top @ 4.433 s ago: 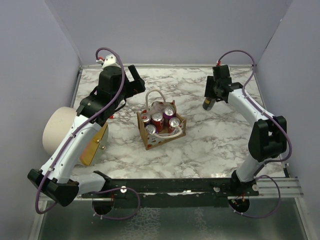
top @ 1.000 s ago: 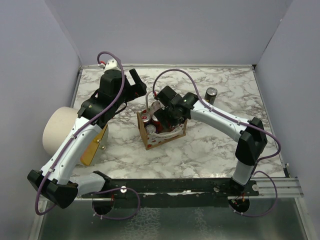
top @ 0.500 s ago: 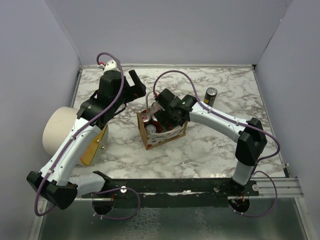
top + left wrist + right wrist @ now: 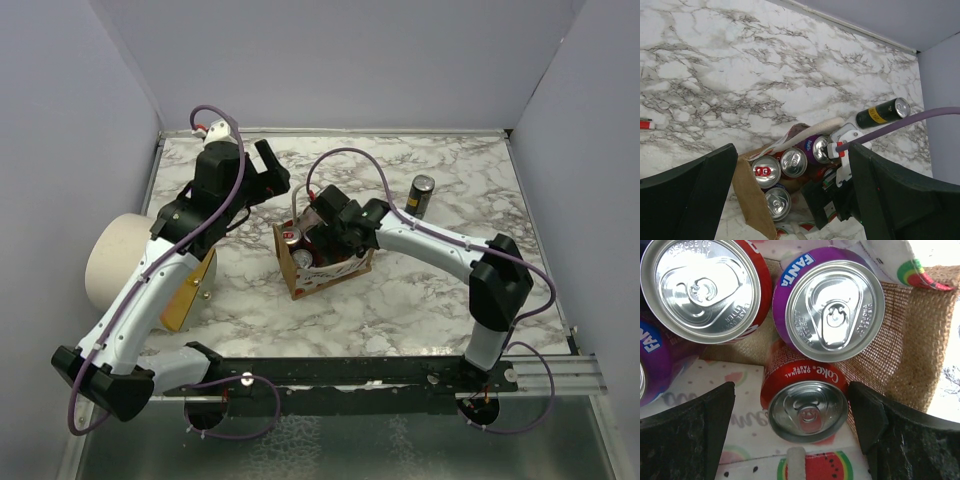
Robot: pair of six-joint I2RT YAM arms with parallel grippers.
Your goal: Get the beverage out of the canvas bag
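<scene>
The right jaws are spread wide, one finger (image 4: 685,440) in each lower corner of the right wrist view. A red cola can (image 4: 807,412) is seen between them with a gap on either side, so nothing is pinched. Four cans are counted in that view: the red cola can, a purple can (image 4: 832,310) just beside it, a second red can (image 4: 702,287) at the upper left, and a second purple can (image 4: 650,360) cut off by the left edge. All four are held inside the canvas bag (image 4: 900,355), whose brown weave and white band printed with watermelon slices are shown up close.

The left jaws are likewise spread with nothing between them, and are hung above the bench (image 4: 715,75) near the bag. Four can tops are counted in the bag from the left wrist view, the rest being hidden by the right arm (image 4: 440,240). A dark can (image 4: 883,112) with a yellow band, missing from the right wrist view, is also shown there on the bench, well apart from the bag.

Only the top view takes in the whole scene. The one bag is seen mid-bench with just two can tops uncovered, and the dark can is seen upright toward the far right. One cream cylinder (image 4: 115,258) with one orange disc (image 4: 188,292) is seen beside the left arm (image 4: 150,280).
</scene>
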